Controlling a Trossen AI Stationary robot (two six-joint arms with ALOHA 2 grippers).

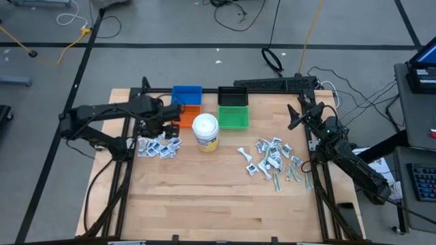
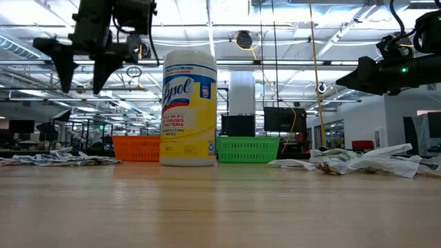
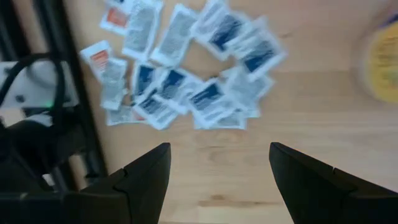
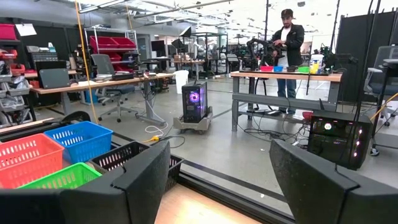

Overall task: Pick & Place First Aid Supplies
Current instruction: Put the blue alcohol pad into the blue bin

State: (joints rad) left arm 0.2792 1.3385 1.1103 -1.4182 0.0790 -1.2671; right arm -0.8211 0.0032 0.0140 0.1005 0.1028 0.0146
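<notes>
The first aid supplies lie flat on the table in two heaps of small white-and-grey packets: a left heap [image 1: 158,146] [image 3: 186,68] and a right heap [image 1: 272,160] [image 2: 358,160]. My left gripper [image 1: 165,129] [image 2: 81,86] [image 3: 217,162] is open and hovers, fingers pointing down, above the table at the near side of the left heap. My right gripper [image 1: 294,117] [image 4: 219,168] is open and raised over the table's far right part, beyond the right heap, facing out into the room.
A white-lidded jar with a yellow label [image 1: 206,131] [image 2: 188,107] stands between the heaps. Behind it sit blue [image 1: 187,94], orange [image 1: 189,116], black [image 1: 232,95] and green [image 1: 234,118] bins. A person [image 4: 287,43] stands far off in the room. The near half of the table [image 1: 204,204] is bare wood.
</notes>
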